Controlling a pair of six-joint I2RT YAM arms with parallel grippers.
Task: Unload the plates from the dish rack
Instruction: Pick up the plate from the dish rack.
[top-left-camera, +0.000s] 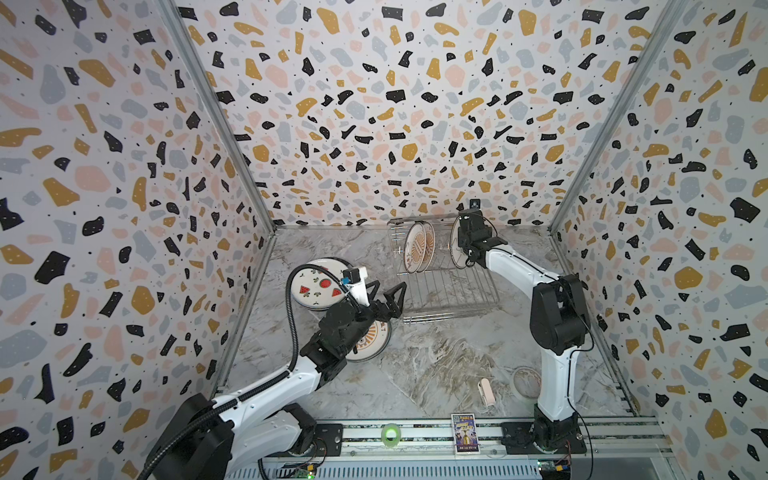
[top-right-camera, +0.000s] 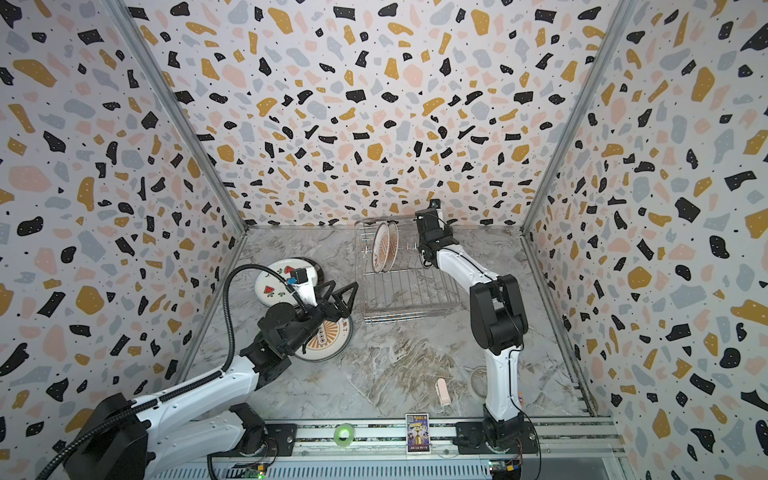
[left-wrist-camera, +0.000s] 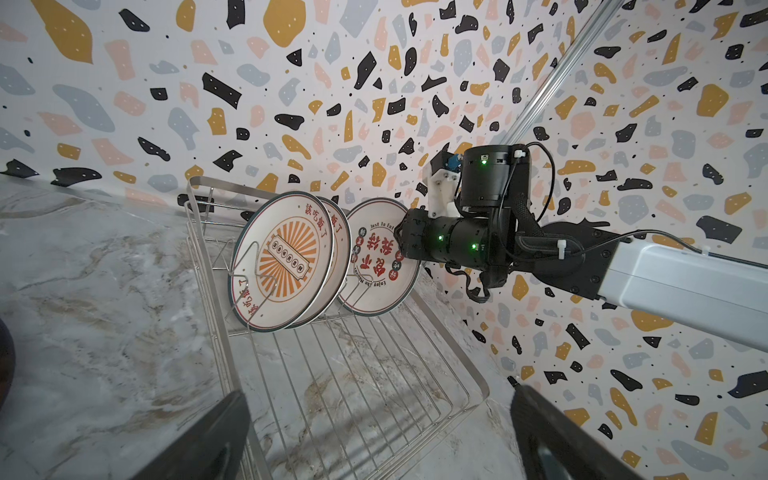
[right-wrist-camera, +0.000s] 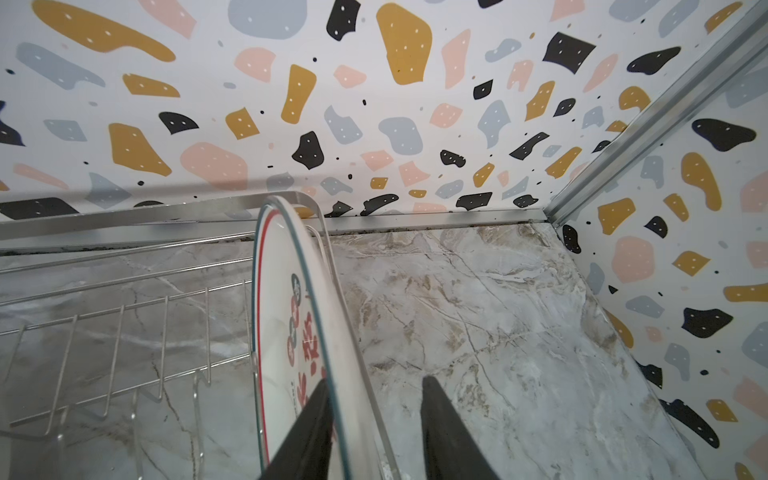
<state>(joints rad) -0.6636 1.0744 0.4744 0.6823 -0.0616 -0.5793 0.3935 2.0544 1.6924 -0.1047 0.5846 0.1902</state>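
The marble tabletop spreads across the booth between terrazzo-papered walls. Toward its back stands the dish rack, its near half bare wire. Three plates stand on edge in its far half. Two orange-sunburst plates lean together, and a red-lettered plate stands apart from them at the end nearest the right arm.

Out of the rack, to its left, a watermelon plate lies flat, with the edge of a dark-rimmed plate showing under it. Another sunburst plate lies flat nearer the front, partly hidden by the left arm.

The left pincer hovers just beside the rack's near left corner, spread wide and holding nothing. The right pincer is down over the top edge of the red-lettered plate, half spread and straddling its rim. One finger lies against the printed face. The other stands outside the rack's end wire with tabletop showing between, so the plate is not yet pinched.

Near the front right, a translucent tape roll lies flat by the right arm's base, with a pale pink clip just left of it.
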